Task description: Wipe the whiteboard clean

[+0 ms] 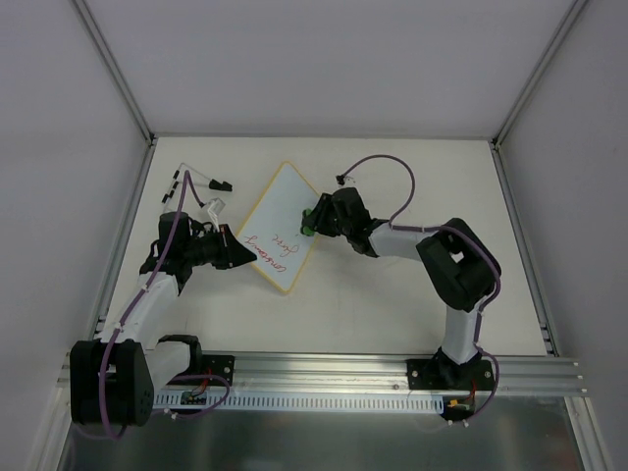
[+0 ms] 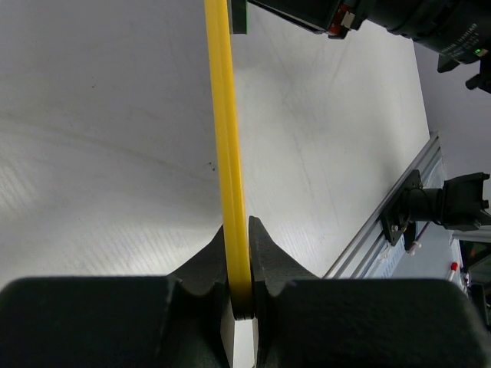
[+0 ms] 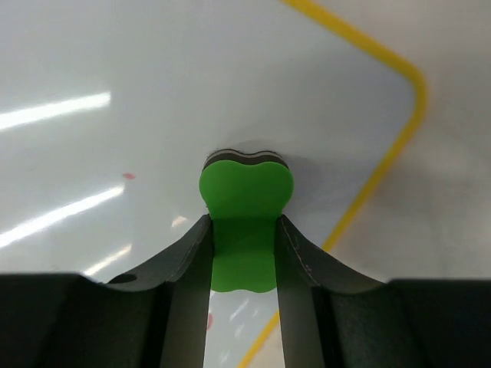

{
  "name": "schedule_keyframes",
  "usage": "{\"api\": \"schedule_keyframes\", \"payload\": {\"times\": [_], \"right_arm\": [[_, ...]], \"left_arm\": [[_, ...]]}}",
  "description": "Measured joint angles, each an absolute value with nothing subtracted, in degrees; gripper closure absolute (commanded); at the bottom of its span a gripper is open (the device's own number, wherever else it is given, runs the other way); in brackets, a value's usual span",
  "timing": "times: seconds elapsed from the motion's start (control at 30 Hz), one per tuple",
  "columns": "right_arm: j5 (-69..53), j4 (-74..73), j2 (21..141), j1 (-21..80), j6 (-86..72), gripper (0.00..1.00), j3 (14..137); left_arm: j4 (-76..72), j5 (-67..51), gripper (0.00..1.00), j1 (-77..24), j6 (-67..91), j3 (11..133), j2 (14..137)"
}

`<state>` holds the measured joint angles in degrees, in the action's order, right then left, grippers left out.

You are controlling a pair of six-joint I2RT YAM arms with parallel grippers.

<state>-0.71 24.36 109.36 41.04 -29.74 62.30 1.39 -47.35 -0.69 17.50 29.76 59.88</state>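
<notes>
Whiteboard (image 1: 285, 201) is held diagonally over the table (image 1: 392, 304), centre-left, between the two arms. Left gripper (image 1: 238, 253) is clamped on the board's yellow rim (image 2: 230, 153) at its near-left side, anchoring it. Right gripper (image 3: 244, 222) pinches a green eraser (image 3: 245, 188), with its dark felt face against the white surface near a rounded corner.

Red writing (image 1: 267, 253) covers the near half, close to the left gripper. The far half looks clean (one red speck shows beside the eraser in the wrist view).

Step in hand, by my reading: wiping toward the writing. To do it well:
- Press the felt flat, not on an edge.
- Stroke along the board's length in overlapping passes.
- Stop short of the clamping fingers.
- Go light: a single clamp point could let the board pivot under a hard sideways push.
</notes>
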Motion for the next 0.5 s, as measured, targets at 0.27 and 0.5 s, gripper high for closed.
{"api": "schedule_keyframes", "payload": {"times": [0.27,0.5], "right_arm": [[-2.0,24.1,111.1,36.6,-30.7,1.00,60.4],[-2.3,24.6,111.2,39.7,-30.4,1.00,61.8]], "left_arm": [[1.6,-47.9,1.00,-0.8,17.5,29.8,59.9],[1.5,-47.7,1.00,-0.7,17.3,29.8,59.9]]}}
